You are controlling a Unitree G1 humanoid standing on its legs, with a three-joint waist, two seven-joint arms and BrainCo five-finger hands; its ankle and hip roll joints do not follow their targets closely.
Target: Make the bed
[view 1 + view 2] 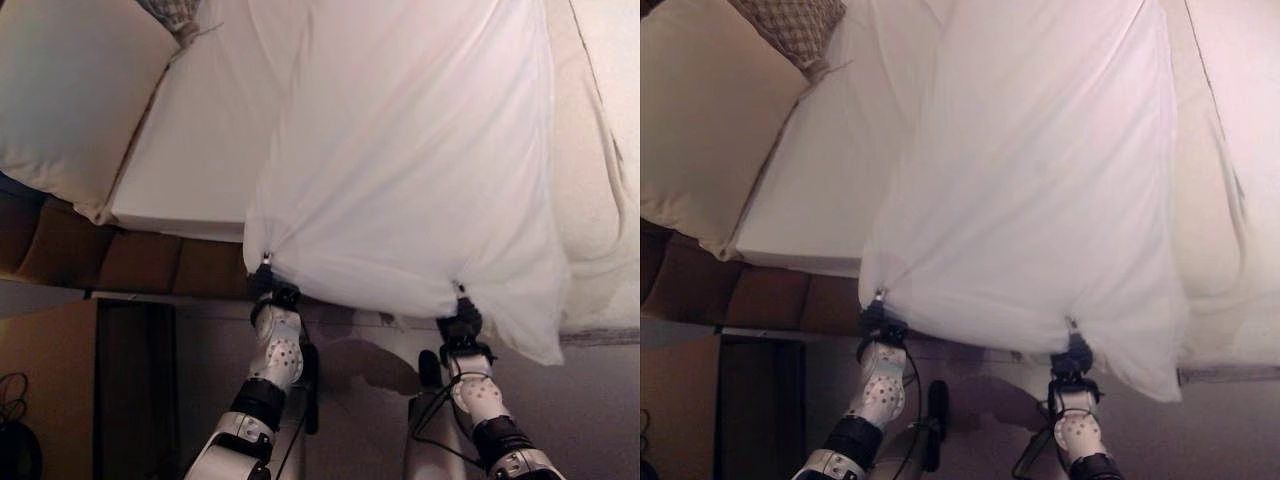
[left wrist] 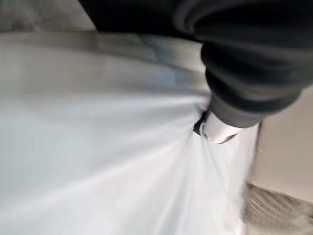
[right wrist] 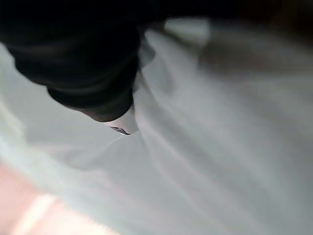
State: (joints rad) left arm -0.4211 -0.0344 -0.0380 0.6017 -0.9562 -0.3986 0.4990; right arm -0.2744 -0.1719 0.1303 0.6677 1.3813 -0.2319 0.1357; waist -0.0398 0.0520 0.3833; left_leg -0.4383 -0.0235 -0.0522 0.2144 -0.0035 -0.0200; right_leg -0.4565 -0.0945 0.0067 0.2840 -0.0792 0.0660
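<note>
A white sheet (image 1: 400,150) is stretched taut over the bed, its near edge lifted off the mattress (image 1: 200,150). My left hand (image 1: 272,290) is shut on the sheet's near edge at its left corner, the cloth fanning out from the grip (image 2: 215,129). My right hand (image 1: 462,322) is shut on the same edge further right, with folds running from the pinch (image 3: 122,125). A cream pillow (image 1: 70,90) lies at the upper left, with a patterned cushion (image 1: 790,30) beside it. More white bedding (image 1: 600,150) lies rumpled on the right.
A brown upholstered bed frame (image 1: 140,260) runs below the mattress on the left. An open brown cardboard box stands lower left on the floor. The mattress edge (image 1: 600,335) continues on the right.
</note>
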